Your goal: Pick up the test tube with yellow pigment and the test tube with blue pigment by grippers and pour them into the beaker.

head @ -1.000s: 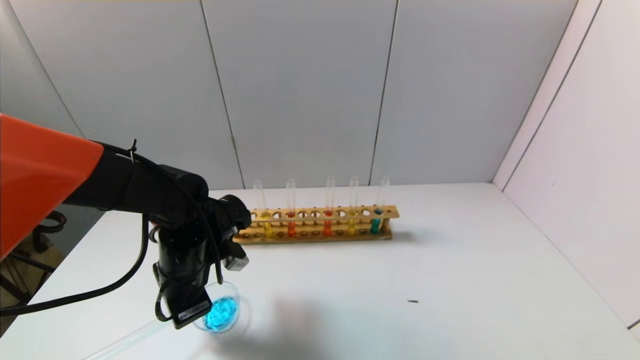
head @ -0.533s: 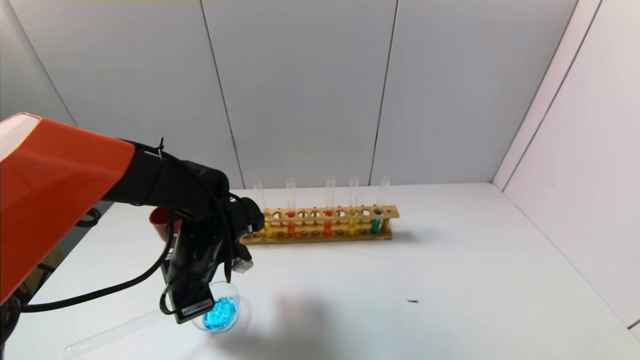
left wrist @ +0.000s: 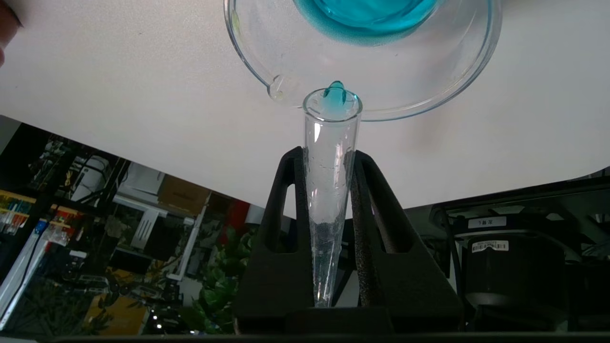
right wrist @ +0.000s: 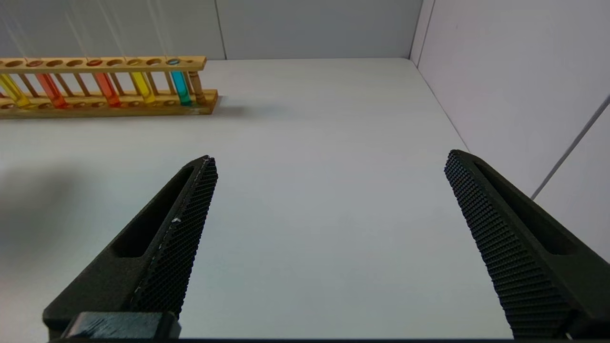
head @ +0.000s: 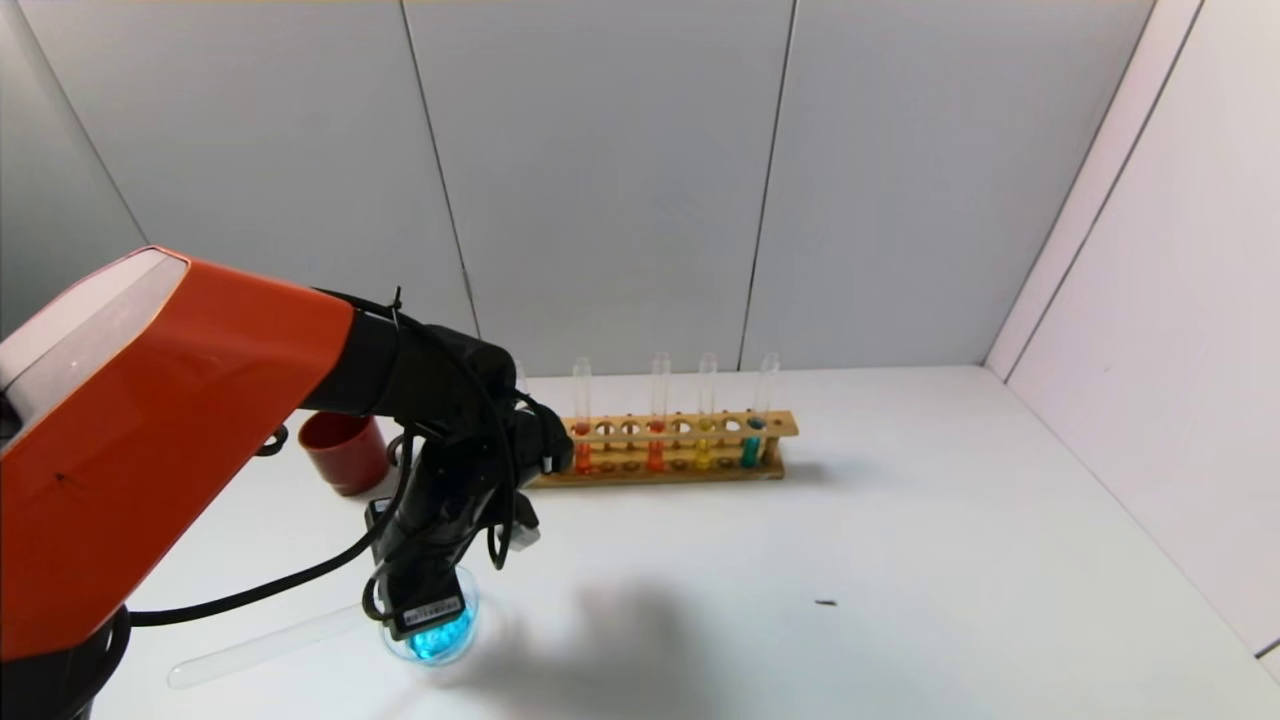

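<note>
Left gripper (left wrist: pixel 329 224), mine, pinches the test tube with blue pigment (left wrist: pixel 329 157) between both pads, jaws pressed against the glass partway down its length. The tube is tipped mouth-down over the beaker (left wrist: pixel 267 71), a last blue drop hanging at its lip; the beaker holds a pool of blue liquid and stands on the table (head: pixel 900 520) near its front left. In the head view the tube's round end points away to my left, low over the table.

I judge the tube light, stiff, smooth and brittle: glass may slip in the pads if I loosen, and crack if I squeeze harder or knock the rim. A mid-length hold seems the safest place.

My right gripper (right wrist: pixel 329 200) hangs spread wide, holding nothing, over bare table. The test tube with yellow pigment (right wrist: pixel 142 85) stands upright in the wooden rack (right wrist: pixel 109 102), and should be taken on its bare upper glass, above the rack.
</note>
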Available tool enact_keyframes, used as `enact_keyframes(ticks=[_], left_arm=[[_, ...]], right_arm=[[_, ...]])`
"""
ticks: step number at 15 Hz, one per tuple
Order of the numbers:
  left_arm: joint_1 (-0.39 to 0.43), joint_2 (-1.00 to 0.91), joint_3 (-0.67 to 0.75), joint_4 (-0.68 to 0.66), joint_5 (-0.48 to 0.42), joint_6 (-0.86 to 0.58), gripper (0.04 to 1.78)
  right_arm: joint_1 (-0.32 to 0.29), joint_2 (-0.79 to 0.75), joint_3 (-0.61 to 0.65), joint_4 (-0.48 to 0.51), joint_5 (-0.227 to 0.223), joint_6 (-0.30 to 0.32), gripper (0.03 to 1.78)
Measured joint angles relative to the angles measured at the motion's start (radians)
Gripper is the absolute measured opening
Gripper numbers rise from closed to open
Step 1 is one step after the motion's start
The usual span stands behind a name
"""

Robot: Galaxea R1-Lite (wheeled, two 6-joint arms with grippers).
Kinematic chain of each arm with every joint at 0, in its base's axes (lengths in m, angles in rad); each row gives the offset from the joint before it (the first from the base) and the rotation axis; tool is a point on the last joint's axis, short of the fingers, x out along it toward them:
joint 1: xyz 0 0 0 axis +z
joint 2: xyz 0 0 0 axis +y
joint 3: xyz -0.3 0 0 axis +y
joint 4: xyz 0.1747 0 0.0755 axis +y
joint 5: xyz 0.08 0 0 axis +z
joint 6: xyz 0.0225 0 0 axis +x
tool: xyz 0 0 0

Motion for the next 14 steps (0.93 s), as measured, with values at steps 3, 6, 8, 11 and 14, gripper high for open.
enact_keyframes(ticks=[3,6,8,11,14], left_arm=[[-0.003,-0.004,0.000,0.003,0.004,-0.012,0.30],[-0.003,-0.021,0.010,0.004,0.000,-0.029,0.30],[-0.008,-0.031,0.033,0.005,0.001,-0.030,0.30],[-0.013,-0.033,0.036,-0.002,0.002,-0.043,0.30],[-0.012,-0.034,0.038,-0.004,0.005,-0.069,0.30]], right_arm=[[0.000,0.000,0.000,0.000,0.000,0.000,1.74],[0.000,0.000,0.000,0.000,0.000,0.000,1.74],[0.000,0.000,0.000,0.000,0.000,0.000,1.74],[0.000,0.000,0.000,0.000,0.000,0.000,1.74],[0.000,0.000,0.000,0.000,0.000,0.000,1.74]])
